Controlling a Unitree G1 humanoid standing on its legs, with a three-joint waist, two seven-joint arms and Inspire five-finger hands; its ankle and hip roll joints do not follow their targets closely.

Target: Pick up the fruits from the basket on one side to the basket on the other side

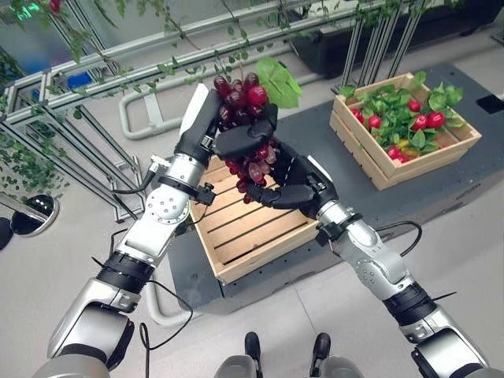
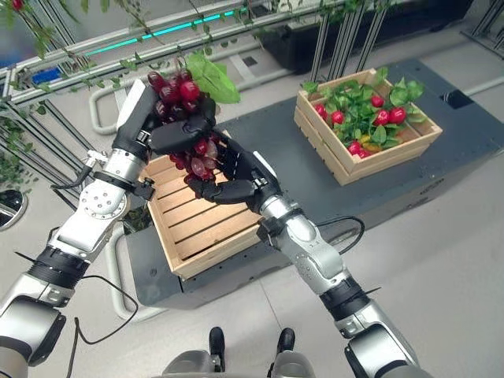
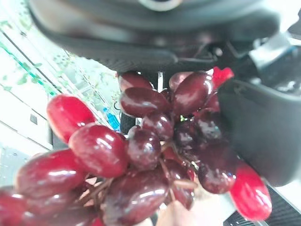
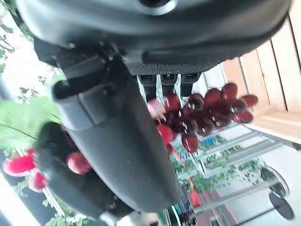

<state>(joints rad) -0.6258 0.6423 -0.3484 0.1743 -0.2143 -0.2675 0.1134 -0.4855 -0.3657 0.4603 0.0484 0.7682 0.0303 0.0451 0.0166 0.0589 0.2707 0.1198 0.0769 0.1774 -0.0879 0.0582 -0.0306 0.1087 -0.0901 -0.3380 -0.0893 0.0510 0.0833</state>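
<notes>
A bunch of dark red grapes (image 1: 244, 98) with a green leaf (image 1: 277, 81) hangs in the air over an empty wooden crate (image 1: 260, 264). My left hand (image 1: 206, 118) is shut on the top of the bunch, and the grapes (image 3: 141, 146) show close up past its fingers. My right hand (image 1: 298, 183) comes from below, with thumb and fingers spread wide under the lower grapes (image 4: 207, 113). A second wooden crate (image 1: 394, 169), at the right rear, holds red fruits (image 1: 425, 120) among green leaves.
Both crates stand on a dark grey platform (image 1: 441, 197). Metal rails with trailing vines (image 1: 71, 134) run along the left and back. A white tube frame (image 1: 150, 126) lies behind the empty crate. Bare floor lies at the front.
</notes>
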